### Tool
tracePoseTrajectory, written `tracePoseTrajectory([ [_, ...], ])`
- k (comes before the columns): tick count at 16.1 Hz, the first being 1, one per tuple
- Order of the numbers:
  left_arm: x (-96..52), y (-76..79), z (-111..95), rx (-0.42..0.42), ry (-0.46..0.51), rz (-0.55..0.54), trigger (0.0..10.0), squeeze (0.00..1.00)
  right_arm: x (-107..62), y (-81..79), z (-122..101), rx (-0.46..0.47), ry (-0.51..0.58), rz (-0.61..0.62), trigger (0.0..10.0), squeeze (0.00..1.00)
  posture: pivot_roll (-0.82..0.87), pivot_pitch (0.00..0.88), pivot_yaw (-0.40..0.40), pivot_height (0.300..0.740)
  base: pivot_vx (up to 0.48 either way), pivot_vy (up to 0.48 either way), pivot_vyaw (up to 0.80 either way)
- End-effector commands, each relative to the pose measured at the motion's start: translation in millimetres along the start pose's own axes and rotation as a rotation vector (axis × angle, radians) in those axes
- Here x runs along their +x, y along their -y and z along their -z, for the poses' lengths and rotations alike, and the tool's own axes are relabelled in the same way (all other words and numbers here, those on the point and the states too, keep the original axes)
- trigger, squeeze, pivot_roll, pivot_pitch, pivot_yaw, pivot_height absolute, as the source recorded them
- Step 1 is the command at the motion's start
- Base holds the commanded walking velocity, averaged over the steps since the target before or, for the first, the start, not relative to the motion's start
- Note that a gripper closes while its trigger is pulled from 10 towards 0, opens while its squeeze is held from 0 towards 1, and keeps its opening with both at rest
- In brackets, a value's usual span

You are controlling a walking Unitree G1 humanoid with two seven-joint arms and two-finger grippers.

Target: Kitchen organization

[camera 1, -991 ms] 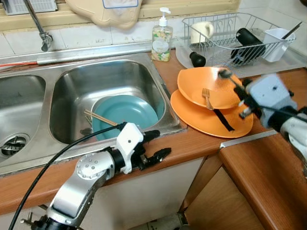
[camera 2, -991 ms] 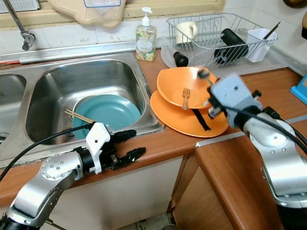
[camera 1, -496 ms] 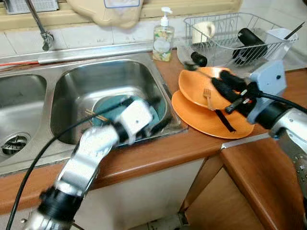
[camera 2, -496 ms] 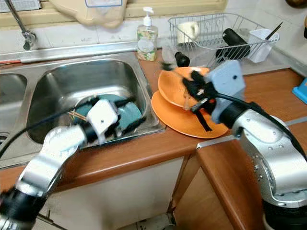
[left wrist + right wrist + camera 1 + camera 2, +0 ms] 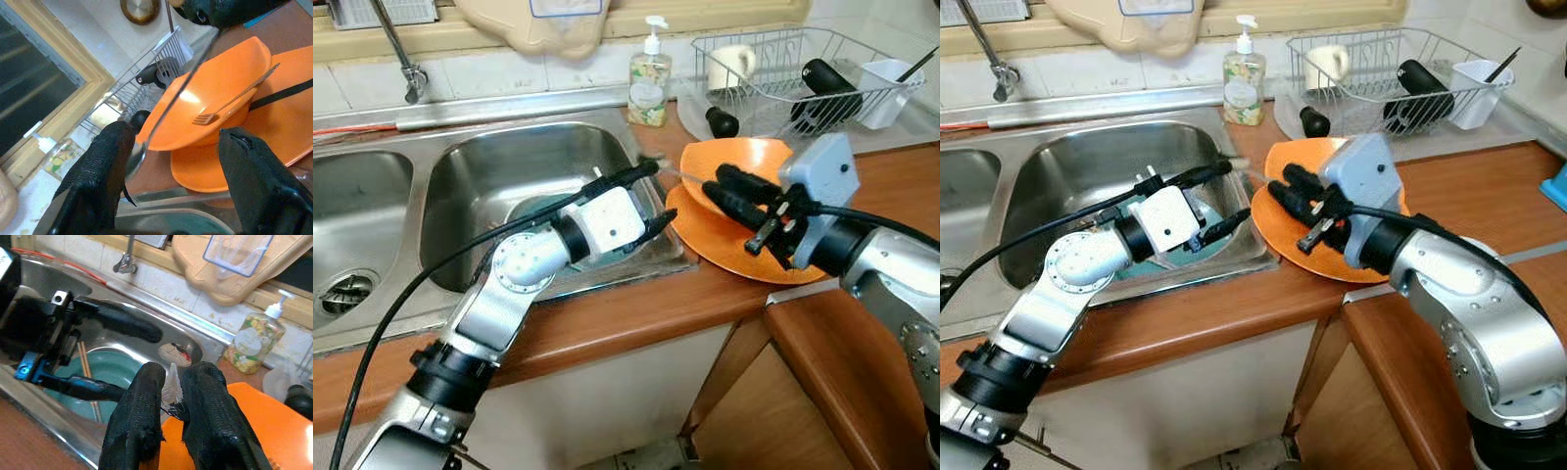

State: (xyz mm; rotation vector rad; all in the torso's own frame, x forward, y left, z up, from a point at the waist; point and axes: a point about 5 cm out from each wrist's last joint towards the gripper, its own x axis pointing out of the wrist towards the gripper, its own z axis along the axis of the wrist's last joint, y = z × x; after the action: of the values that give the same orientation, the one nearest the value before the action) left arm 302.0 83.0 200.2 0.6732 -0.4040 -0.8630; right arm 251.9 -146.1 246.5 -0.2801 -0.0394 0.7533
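Note:
My right gripper [image 5: 716, 186] is shut on the handle of a silver spoon [image 5: 137, 154] and holds it out over the left edge of the orange plates. The spoon's bowl [image 5: 173, 354] lies just behind the tip of the far one of the two spread fingers of my left gripper [image 5: 658, 194], which is open above the sink's right corner. Whether those fingers touch the spoon I cannot tell. Behind it, an orange bowl [image 5: 215, 93] with a fork [image 5: 230, 103] rests on an orange plate [image 5: 724, 250]. A teal plate [image 5: 110, 367] with chopsticks [image 5: 88, 382] lies in the sink [image 5: 509, 157].
A wire dish rack [image 5: 783, 59] with a mug, a black bottle and a white cup stands at the back right. A soap bottle [image 5: 649, 83] is by the sink's rear corner and a faucet [image 5: 406, 69] at the back left. A black strip lies on the orange plate [image 5: 279, 93].
My left arm rose from the counter's front edge to the sink's right corner. My right gripper swung left with the spoon until the two met.

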Motion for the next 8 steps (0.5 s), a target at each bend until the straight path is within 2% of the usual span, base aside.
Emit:
tracePoseTrajectory([
  [1,2.9,-0.9,0.7,0.038,-0.004,0.016,10.0,0.0,0.7,-5.3,-9.1,-0.027,0.017,-0.046,0.0,0.0,-0.18,0.0,0.019,0.74,0.0,0.0,0.0],
  [2,3.4,-0.8,2.7,0.049,-0.008,0.026,10.0,0.0,1.3,-7.4,-9.4,-0.029,0.013,-0.059,0.0,0.0,-0.19,0.0,0.024,0.74,0.0,0.0,0.0],
  [3,5.1,-4.1,6.3,0.083,-0.017,0.02,1.5,0.0,2.1,-12.9,-9.8,-0.032,0.006,-0.087,0.0,0.0,-0.19,0.0,0.034,0.74,0.0,0.0,0.0],
  [4,6.0,-5.3,6.5,0.09,-0.016,0.016,1.5,0.0,2.2,-13.9,-10.0,-0.032,0.005,-0.091,0.0,0.0,-0.19,0.0,0.035,0.74,0.0,0.0,0.0],
  [5,8.0,-6.4,6.8,0.104,-0.016,0.022,0.0,0.0,2.6,-15.5,-10.5,-0.029,0.008,-0.095,0.0,0.0,-0.19,0.0,0.037,0.74,0.0,0.0,0.0],
  [8,10.5,-6.8,10.1,0.14,-0.022,0.034,0.0,0.0,3.1,-18.2,-11.1,-0.025,0.009,-0.099,0.0,0.0,-0.19,0.0,0.042,0.74,0.0,0.0,0.0],
])
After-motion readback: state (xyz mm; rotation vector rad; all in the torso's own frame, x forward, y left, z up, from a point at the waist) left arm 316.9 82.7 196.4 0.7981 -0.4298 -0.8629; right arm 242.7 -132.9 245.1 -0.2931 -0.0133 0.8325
